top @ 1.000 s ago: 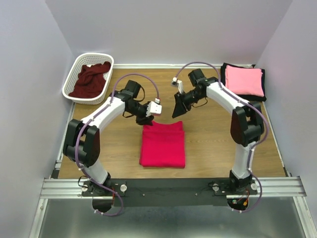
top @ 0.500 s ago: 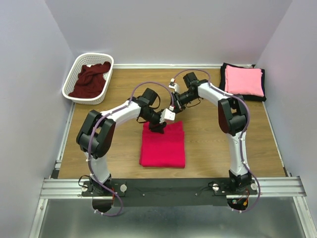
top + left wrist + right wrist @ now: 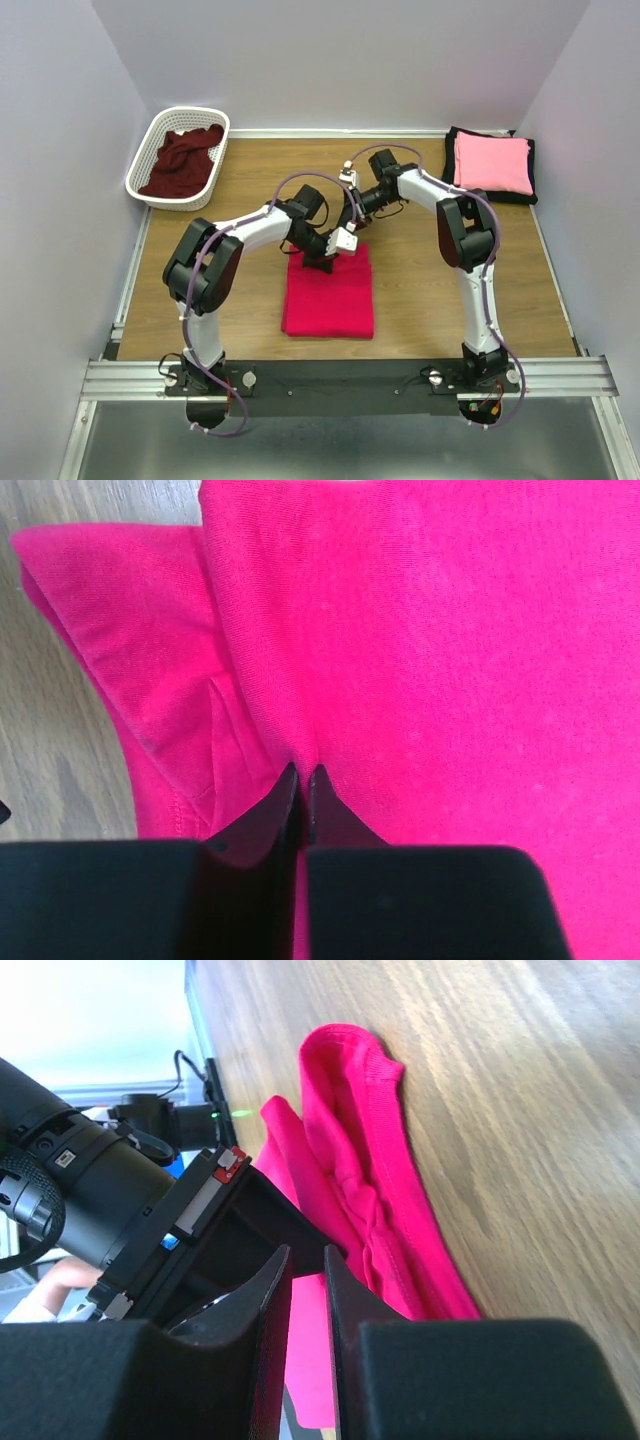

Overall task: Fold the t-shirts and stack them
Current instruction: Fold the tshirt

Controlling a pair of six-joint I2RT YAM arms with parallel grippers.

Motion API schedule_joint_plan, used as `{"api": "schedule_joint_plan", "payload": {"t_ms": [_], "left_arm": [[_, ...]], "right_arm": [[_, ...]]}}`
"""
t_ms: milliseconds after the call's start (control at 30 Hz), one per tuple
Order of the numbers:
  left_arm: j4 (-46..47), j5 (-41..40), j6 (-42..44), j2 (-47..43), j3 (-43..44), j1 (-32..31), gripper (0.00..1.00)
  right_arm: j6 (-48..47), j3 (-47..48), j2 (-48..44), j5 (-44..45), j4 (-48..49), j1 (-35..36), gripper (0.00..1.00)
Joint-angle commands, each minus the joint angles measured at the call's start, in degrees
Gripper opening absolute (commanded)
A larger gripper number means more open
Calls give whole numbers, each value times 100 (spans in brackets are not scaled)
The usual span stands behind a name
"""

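Fabric now puckers between the closed jaws of the left gripper (image 3: 302, 772), which has gone from half-wide to pinched on the far edge of the red shirt (image 3: 330, 295), folded near the table's middle. The right gripper (image 3: 308, 1252) has come down beside it, jaws narrow; whether cloth sits between them cannot be told. A grip on the red shirt's far edge by the right gripper probably comes next. The maroon shirt (image 3: 183, 160) lies in the basket (image 3: 188, 111), far left.

Folded shirt (image 3: 328, 295) at desk (image 3: 250, 300) centre, left tool (image 3: 302, 775) and right tool (image 3: 307, 1255) at its far edge; basket (image 3: 150, 160) holding crumpled shirt (image 3: 185, 160) back-left; shirt stack (image 3: 490, 162) back-right.
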Motion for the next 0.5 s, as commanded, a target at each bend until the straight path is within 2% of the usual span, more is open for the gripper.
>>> {"api": "schedule_joint_plan", "payload": {"t_ms": [0,67,267,467], "left_arm": [[-172,-55,53,-328,-29,-52,4],[-145,-133,62,-512,-135,-87,0],[22,-265,-44,-856,-372,-210,0],[92,-380,-141,-996,-416,-289,0]], "right_arm": [[68,-154,260,-444,82,133,26],[77,-215,339,-646,73,256,26],[24,-374,620,-814,56,476,25],[-178,-374,989,-261,29,485,25]]}}
